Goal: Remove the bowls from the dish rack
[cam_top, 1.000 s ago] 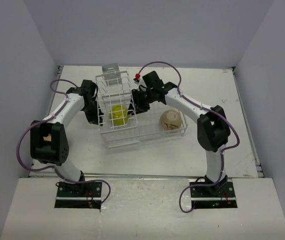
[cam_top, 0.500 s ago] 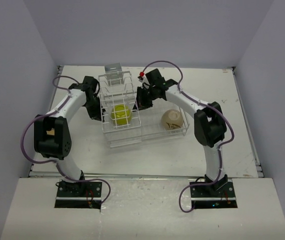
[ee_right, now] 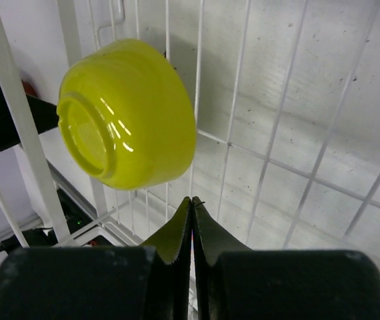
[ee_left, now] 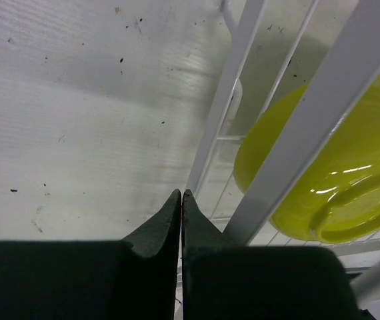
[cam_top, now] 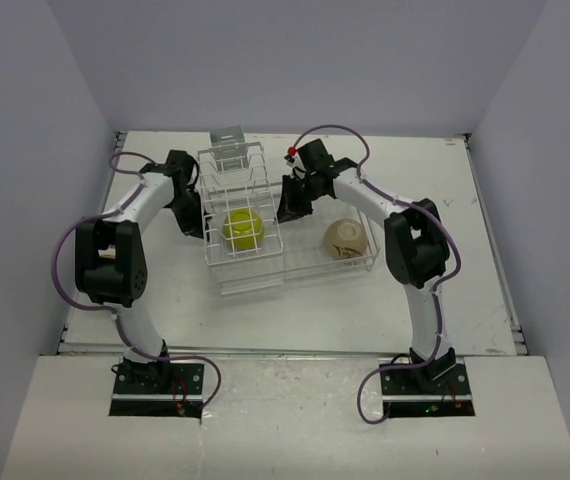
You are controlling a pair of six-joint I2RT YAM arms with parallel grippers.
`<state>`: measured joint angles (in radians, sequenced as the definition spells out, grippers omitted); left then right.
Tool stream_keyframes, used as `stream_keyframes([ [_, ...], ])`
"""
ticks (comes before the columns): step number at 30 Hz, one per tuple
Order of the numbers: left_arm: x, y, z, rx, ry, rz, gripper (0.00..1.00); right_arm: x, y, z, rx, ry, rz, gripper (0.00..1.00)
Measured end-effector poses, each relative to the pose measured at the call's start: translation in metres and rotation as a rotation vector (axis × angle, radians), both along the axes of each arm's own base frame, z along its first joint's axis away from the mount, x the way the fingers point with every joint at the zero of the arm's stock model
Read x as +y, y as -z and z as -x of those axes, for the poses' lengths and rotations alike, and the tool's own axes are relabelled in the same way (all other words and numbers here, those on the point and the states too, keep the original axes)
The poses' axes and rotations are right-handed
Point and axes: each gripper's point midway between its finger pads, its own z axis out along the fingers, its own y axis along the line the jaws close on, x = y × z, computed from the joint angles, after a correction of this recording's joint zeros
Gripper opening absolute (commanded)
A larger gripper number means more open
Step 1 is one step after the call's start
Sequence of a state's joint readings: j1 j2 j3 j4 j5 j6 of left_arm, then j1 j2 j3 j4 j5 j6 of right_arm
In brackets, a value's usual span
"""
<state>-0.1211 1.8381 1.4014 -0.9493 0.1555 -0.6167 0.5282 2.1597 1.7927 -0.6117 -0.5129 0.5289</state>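
Note:
The white wire dish rack [cam_top: 241,200] stands mid-table. A yellow-green bowl [cam_top: 241,228] sits tilted in its tall slotted section, and a beige bowl [cam_top: 344,238] lies in the low basket section to the right. My left gripper [cam_top: 194,217] is shut at the rack's left side, its tips [ee_left: 181,193] meeting by a rack wire [ee_left: 313,113], with the yellow-green bowl [ee_left: 350,193] just beyond. My right gripper [cam_top: 288,205] is shut at the tall section's right side. Its tips [ee_right: 191,198] hover over the rack's mesh [ee_right: 229,143] beside the yellow-green bowl [ee_right: 127,113]. Neither holds a bowl.
A small grey box-like piece [cam_top: 227,137] stands at the rack's far end. The white table [cam_top: 445,290] is walled in on the left, right and back. Each arm's elbow rises on its own side of the rack.
My right gripper has shut and moved down and slightly right. The rack has shifted a little to the right. My left arm has drawn in closer to the rack.

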Motion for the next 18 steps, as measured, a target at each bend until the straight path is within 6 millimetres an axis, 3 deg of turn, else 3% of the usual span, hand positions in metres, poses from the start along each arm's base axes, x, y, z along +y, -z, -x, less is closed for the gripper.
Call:
stream_keyframes([
  [9,-0.002,-0.006,-0.01,-0.018,-0.011,0.038,0.0,0.006,0.017,-0.023,0.013,0.039,-0.015,0.0],
  [14,-0.008,-0.006,-0.012,-0.021,-0.013,0.077,0.0,0.023,0.021,-0.032,0.018,0.046,-0.042,0.0],
  [18,-0.013,-0.006,-0.013,-0.017,-0.014,0.105,0.0,0.039,0.021,-0.023,0.041,0.027,-0.067,0.0],
])
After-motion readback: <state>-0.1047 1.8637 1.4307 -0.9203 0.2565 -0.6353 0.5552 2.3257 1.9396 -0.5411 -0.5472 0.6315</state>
